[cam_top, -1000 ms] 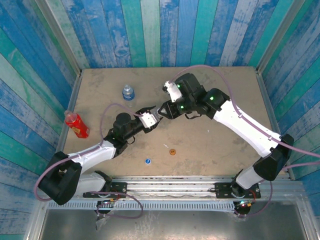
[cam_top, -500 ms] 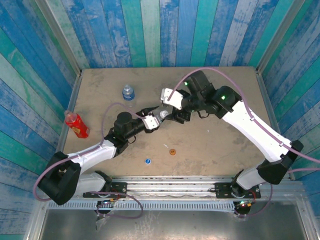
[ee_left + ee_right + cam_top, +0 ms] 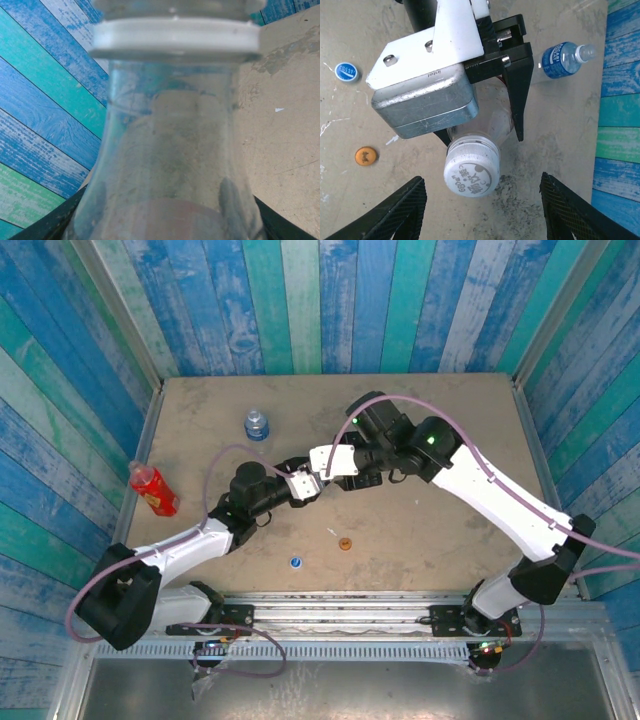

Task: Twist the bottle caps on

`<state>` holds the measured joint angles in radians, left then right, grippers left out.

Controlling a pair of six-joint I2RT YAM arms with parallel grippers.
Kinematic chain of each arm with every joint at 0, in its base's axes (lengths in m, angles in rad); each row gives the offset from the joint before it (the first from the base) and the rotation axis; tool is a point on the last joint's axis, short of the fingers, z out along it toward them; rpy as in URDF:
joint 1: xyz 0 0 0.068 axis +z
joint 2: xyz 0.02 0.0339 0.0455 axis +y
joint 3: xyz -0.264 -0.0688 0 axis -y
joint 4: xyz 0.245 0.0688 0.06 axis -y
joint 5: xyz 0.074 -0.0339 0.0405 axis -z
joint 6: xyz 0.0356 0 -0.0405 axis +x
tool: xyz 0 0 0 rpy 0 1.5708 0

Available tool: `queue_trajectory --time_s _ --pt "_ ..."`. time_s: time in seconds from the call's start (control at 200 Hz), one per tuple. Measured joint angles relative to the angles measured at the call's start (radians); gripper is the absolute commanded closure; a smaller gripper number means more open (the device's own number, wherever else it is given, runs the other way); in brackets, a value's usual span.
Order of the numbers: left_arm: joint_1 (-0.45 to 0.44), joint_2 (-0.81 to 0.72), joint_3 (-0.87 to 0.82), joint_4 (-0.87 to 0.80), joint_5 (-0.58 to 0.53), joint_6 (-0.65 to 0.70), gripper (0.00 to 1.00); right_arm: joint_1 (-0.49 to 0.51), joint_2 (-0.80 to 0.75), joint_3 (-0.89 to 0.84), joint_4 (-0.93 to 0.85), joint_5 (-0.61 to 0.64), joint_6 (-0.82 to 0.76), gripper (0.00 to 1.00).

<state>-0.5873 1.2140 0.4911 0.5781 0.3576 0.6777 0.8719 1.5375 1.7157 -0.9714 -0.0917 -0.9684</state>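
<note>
Top external
- Table [image 3: 468, 414]: a tan, scuffed board with blue and green plank walls around it.
- Left gripper [image 3: 303, 486]: at mid-table, pointing at the right gripper [image 3: 318, 468]; the two heads almost meet.
- Blue-label bottle [image 3: 256, 425]: upright at the back left, well apart from both arms.
- Red bottle [image 3: 152, 489]: at the table's left edge, by the wall.
- Blue cap [image 3: 296, 562]: loose on the table near the front edge.
- Orange cap [image 3: 345, 543]: loose, near the blue cap on its right, with a thin white scrap [image 3: 331, 532] just beside it.

Left wrist
- Clear bottle [image 3: 172, 150]: very close to the lens, showing shoulder and neck, with a white collar ring at the top and a reddish label band at the bottom.
- Left fingers [image 3: 45, 225]: dark shapes at both lower corners, pressed against the bottle's sides, pinching it.

Right wrist
- White cap [image 3: 471, 167]: sits on the clear bottle's mouth, top facing the camera; how far it is screwed on cannot be told.
- Clear bottle: tilted above the table, with the left gripper's black fingers on either side of it.
- Right fingers [image 3: 400, 210]: spread wide, one on each side of the white cap and apart from it — nothing between them is gripped.
- Loose caps: blue and orange lie on the table off to the left.
</note>
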Motion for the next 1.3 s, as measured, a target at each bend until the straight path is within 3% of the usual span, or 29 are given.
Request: queue_trajectory --time_s 0.601,0.731,1.156,1.217,1.302 --pt "0.000 0.000 0.000 -0.005 0.013 0.003 0.39 0.000 0.045 0.042 -0.072 0.002 -0.032 0.50" --pt "0.000 0.000 0.000 -0.005 0.017 0.003 0.39 0.000 0.059 0.063 -0.080 -0.003 -0.031 0.57" --pt "0.000 0.000 0.000 -0.005 0.027 -0.001 0.38 0.000 0.079 0.072 -0.084 -0.033 -0.024 0.56" --pt "0.000 0.000 0.000 -0.005 0.030 -0.004 0.38 0.000 0.083 0.072 -0.084 -0.042 -0.019 0.59" --pt "0.000 0.000 0.000 -0.004 0.034 -0.009 0.38 0.000 0.089 0.072 -0.084 -0.049 -0.013 0.71"
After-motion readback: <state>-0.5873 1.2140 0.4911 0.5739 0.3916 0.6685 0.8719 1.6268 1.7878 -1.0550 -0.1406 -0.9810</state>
